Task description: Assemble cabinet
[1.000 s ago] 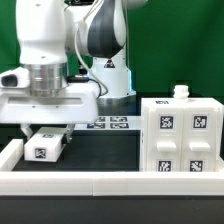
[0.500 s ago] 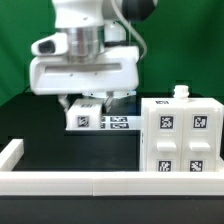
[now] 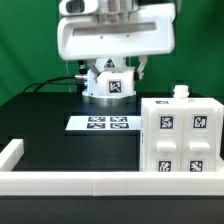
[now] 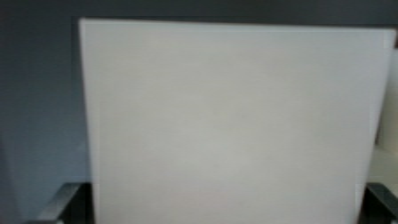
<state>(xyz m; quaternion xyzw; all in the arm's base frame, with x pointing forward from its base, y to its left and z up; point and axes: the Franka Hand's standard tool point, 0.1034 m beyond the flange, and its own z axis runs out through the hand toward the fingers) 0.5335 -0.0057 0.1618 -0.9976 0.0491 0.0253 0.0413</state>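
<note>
The cabinet body is a white box with two raised tagged panels and stands at the exterior view's right. A small white knob sticks up from its top. My gripper is shut on a small white cabinet part with one tag. It holds the part in the air above the marker board, left of and higher than the cabinet body. In the wrist view the white part fills nearly the whole picture, and dark fingers show at its two sides.
A low white rail runs along the front of the black table, with a raised end at the exterior view's left. The robot base stands behind the held part. A green backdrop closes the back.
The gripper has risen from the table at the exterior view's left and moved right, carrying the small white part up from the table to above the marker board.
</note>
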